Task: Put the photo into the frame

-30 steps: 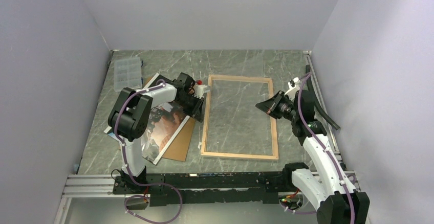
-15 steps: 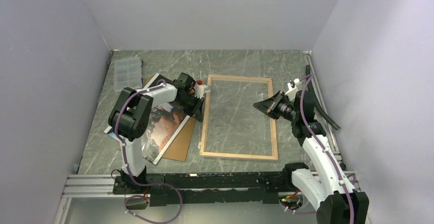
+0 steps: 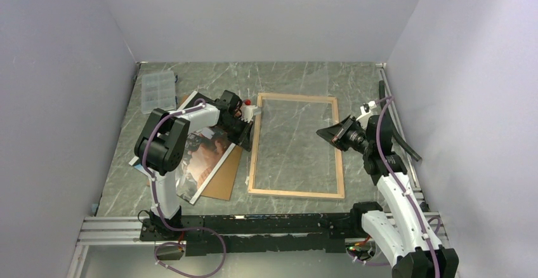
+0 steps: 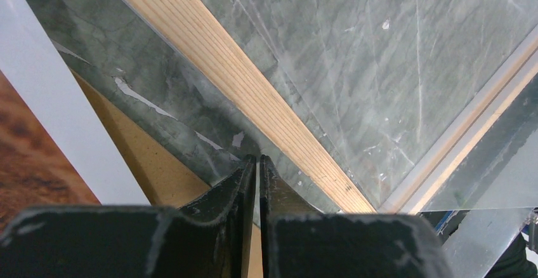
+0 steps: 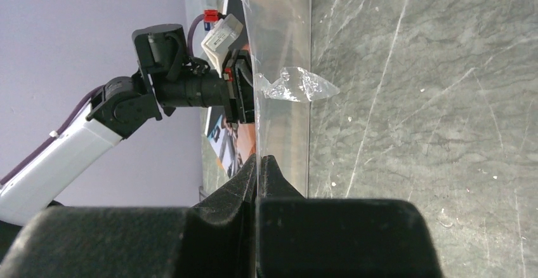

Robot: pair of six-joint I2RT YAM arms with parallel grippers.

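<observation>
The frame (image 3: 296, 192) lies flat in the middle of the bench (image 3: 120, 186) with its light wood back facing up and the marbled surface showing through its opening. The photo (image 3: 206, 157) is outside it, toward the left edge of the bench. It lies picture side up and askew on a brown backing board (image 3: 225, 183), partly under the left arm. A thin clear sheet (image 5: 282, 24) spans the frame from side to side. The right tool (image 3: 322, 132), over the frame's right rail, has its fingers pinched narrow on one edge of the sheet. The left tool (image 3: 249, 131), just beside the frame's left rail, has its fingers pressed together on the opposite edge. A crumpled bit of clear film (image 5: 298, 84) sits close to the left tool. A clear compartment box (image 3: 158, 91) rests near the far left corner of the bench.
</observation>
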